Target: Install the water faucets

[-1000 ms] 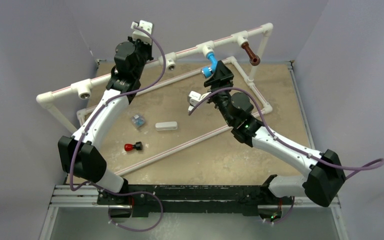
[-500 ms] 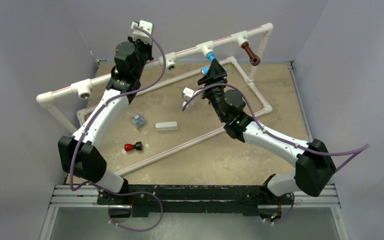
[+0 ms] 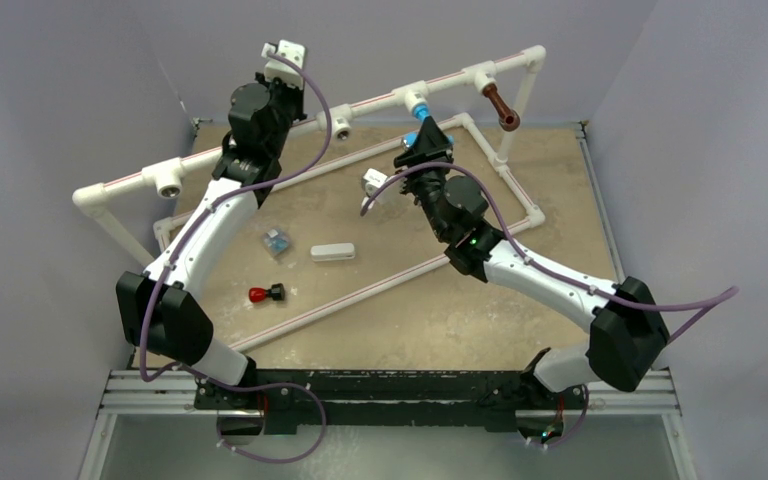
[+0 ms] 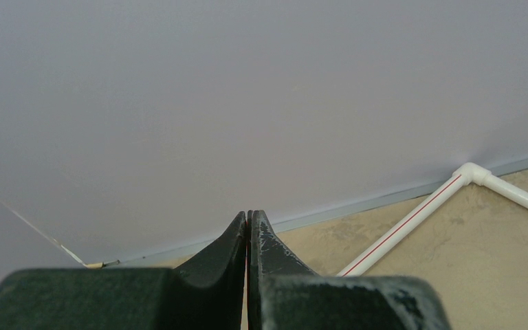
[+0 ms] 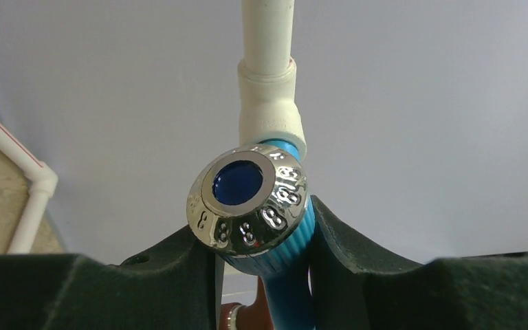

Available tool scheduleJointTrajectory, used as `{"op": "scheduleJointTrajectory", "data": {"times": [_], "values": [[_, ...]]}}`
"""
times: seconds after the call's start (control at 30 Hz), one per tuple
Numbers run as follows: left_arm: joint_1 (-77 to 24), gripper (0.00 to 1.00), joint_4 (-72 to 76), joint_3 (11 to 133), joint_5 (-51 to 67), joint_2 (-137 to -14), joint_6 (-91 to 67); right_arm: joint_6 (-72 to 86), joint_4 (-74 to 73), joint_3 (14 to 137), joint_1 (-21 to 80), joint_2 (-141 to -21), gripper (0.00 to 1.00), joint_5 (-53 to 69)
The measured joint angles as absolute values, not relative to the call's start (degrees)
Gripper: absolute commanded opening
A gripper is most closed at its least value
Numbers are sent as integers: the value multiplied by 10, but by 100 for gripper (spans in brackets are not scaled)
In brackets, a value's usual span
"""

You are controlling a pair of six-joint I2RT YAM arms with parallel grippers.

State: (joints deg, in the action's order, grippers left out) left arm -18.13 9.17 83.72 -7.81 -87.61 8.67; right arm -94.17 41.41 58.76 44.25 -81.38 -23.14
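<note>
Having just moved in, the right gripper (image 3: 426,140) is clamping the blue faucet (image 5: 247,206), seated in the white tee (image 5: 269,110) above the table's (image 3: 440,320) far edge, likely for tightening, while the left gripper (image 4: 248,227) is idling clenched and empty.

A: Blue faucet (image 3: 417,106), top view?
B: Mostly under the right tool (image 3: 426,137). Only the stub at the tee (image 3: 406,97) and bits beside the fingers show. In the right wrist view its body runs off the bottom edge, and I can't tell if the fingers (image 5: 357,261) pinch it.
A: Brown faucet (image 5: 246,317)?
B: Just a sliver there, cut by the bottom edge.
A: Tabletop bits?
B: Clear-blue piece (image 3: 276,241) and red-black piece (image 3: 265,294), both too small to name.
A: Left tool (image 4: 248,240)?
B: Base cropped at the bottom. Fingers not discernible from the top.
</note>
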Motion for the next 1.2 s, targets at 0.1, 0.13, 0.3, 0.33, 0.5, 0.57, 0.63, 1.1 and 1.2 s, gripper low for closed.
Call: {"op": "scheduleJointTrajectory", "data": {"times": [0.1, 0.13, 0.3, 0.33, 0.5, 0.57, 0.63, 1.1, 1.2], "values": [[-181, 0, 92, 837, -79, -876, 87, -907, 399, 596, 443, -814, 0, -234], [-181, 0, 93, 837, -79, -876, 87, -896, 396, 597, 444, -814, 0, -234], [-181, 0, 93, 837, -79, -876, 87, -854, 391, 599, 445, -813, 0, -233], [-181, 0, 93, 837, -79, -876, 87, -850, 391, 599, 445, -812, 0, -233], [-181, 0, 93, 837, -79, -876, 87, -846, 389, 599, 446, -812, 34, -233], [-181, 0, 93, 837, -79, -876, 87, -846, 388, 598, 446, -810, 52, -232], [-181, 0, 93, 837, -79, -876, 87, -840, 389, 595, 446, -807, 65, -231], [-182, 0, 90, 837, -79, -876, 87, -620, 351, 536, 458, -712, 98, -227], [-182, 0, 90, 837, -79, -876, 87, -558, 310, 531, 458, -670, 98, -212]]}}
